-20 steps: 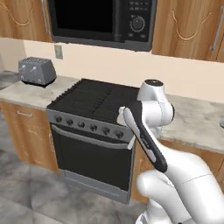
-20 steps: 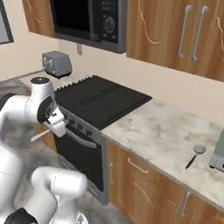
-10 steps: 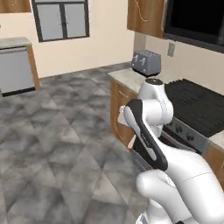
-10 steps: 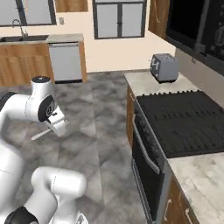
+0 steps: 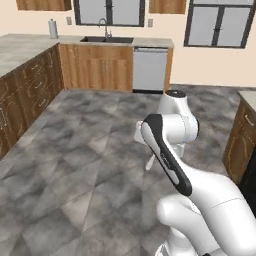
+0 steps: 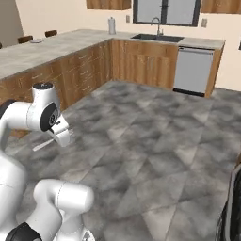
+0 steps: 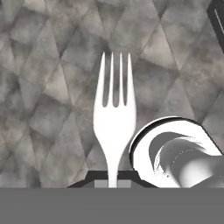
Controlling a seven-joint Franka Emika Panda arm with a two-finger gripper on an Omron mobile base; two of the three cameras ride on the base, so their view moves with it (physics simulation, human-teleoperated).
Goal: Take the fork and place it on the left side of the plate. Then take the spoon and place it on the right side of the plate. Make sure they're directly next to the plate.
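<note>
My gripper [image 7: 113, 178] is shut on the handle of the fork [image 7: 113, 124], a pale silver-grey utensil. In the hand view its tines point up over the grey stone floor. In the left base view the gripper [image 5: 143, 136] sits low in front of the arm, and the fork [image 5: 149, 162] hangs down from it. The right base view shows the gripper [image 6: 60, 137] at the left with the fork [image 6: 44, 144] sticking out to the left. The plate is far off on the counter in the right base view, and the spoon is out of view.
Open grey tiled floor [image 5: 85, 150] lies ahead. Wooden cabinets under a pale counter [image 6: 52, 47] run along the left and back walls, with a sink [image 5: 106, 39] and a dishwasher [image 5: 149, 70]. A cabinet end [image 5: 244, 135] stands at the right.
The whole picture has swung from the stove and microwave to the open floor and the sink wall, so the camera has turned. The fork stays in the gripper.
</note>
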